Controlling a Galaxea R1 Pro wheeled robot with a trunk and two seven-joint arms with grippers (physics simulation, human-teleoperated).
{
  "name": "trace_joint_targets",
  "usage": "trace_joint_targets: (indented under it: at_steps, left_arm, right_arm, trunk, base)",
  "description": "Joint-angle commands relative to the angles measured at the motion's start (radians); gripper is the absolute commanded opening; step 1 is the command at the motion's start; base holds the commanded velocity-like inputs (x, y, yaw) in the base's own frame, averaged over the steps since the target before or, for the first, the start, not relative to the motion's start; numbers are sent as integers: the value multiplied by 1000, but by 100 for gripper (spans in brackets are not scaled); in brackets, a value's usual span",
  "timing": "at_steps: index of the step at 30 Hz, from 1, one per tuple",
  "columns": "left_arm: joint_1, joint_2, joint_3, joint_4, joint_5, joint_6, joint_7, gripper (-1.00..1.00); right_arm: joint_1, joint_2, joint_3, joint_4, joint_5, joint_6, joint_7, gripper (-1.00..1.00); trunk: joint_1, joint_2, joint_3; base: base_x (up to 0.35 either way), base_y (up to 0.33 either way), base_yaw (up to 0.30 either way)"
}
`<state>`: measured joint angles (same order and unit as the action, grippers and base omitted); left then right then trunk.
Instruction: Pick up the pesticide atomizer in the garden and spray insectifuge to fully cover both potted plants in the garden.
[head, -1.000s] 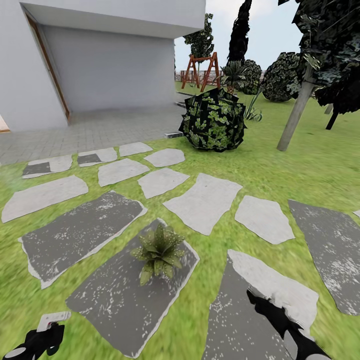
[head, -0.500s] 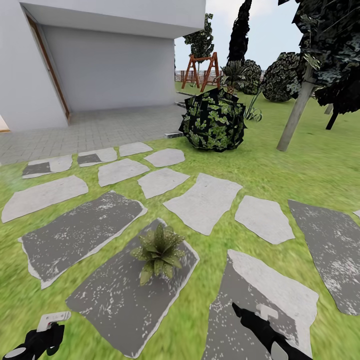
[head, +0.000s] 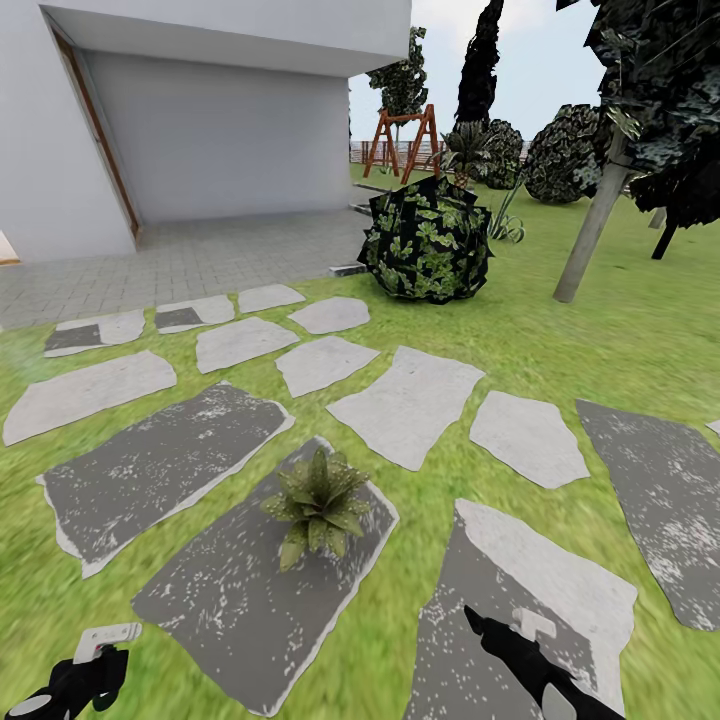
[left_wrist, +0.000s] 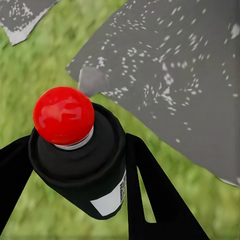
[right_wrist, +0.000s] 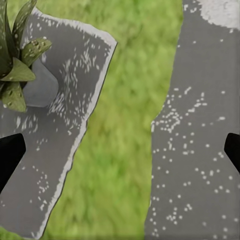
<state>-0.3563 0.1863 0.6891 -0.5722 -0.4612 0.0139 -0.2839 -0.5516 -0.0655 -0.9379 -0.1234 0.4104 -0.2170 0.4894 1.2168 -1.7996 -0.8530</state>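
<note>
Left wrist view: left hand (left_wrist: 75, 195) clamps the glossy red-capped, black cylindrical pesticide atomizer (left_wrist: 80, 155) above grass beside speckled stone.

Showed matte black throughout, without visible cables, screws or markings. Left gripper (left_wrist: 70, 200) had two flat, tapering black fingers (left_wrist: 155, 200), widening toward the wrist at 6 o'clock; carried a small white angular block on top in the head view (head: 100, 640). Right gripper (right_wrist: 120, 150) showed as two blunt black fingertips (right_wrist: 10, 155); ended a slim black arm bearing a white fitting (head: 535, 625).
</note>
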Motion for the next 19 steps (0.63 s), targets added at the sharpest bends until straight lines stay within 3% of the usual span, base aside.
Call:
trace_joint_targets:
  at_steps: [1,19]
  left_arm:
    - [-1,-2,7,-2,-8,1,-9,-100]
    - [7,-1,8,-2,-8,1,-9,-100]
  right_arm:
    - [-1,0,-9,1,10,-4,3,100]
    - [-1,1,-9,1,10,-4,3,100]
  trunk:
    - [0,0,-1]
    - [0,0,-1]
  base:
    - [0,0,0]
    - [0,0,0]
